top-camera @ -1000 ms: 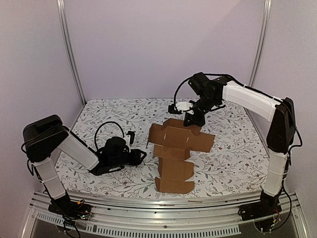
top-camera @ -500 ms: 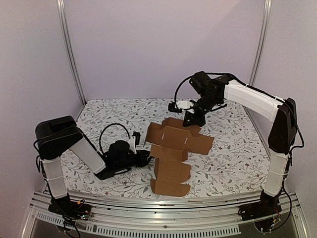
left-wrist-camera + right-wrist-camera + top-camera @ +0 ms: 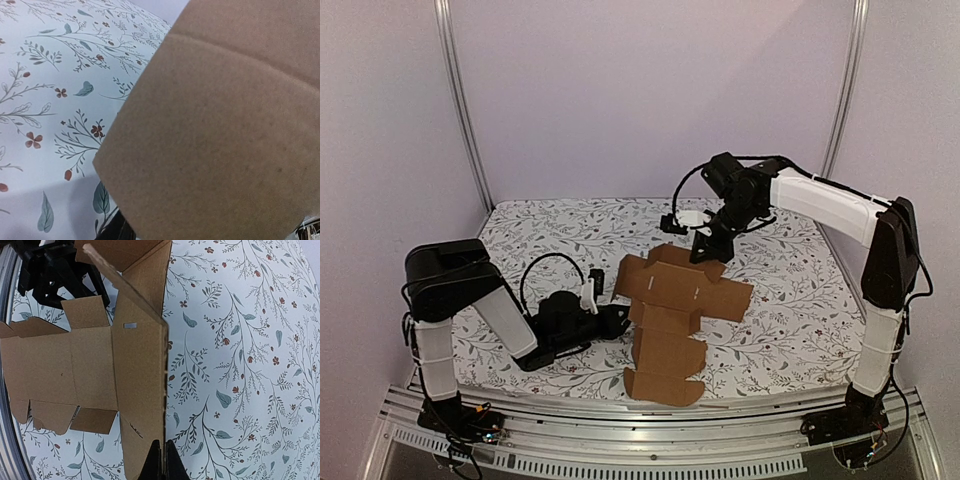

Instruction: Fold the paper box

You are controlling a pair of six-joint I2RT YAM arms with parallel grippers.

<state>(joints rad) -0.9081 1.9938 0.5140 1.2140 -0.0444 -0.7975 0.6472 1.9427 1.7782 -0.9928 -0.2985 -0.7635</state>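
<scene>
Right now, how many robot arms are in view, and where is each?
2. The left arm lies low at near left, left gripper beside the paper box's left edge. The right arm reaches from the right, right gripper pinching the box's far edge. None hidden.

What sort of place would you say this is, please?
Most likely a robotics lab cell: plain walls and aluminium posts enclose a floral-cloth table, and the left arm and right arm are mounted on an aluminium rail at its near edge, around a paper box.
</scene>
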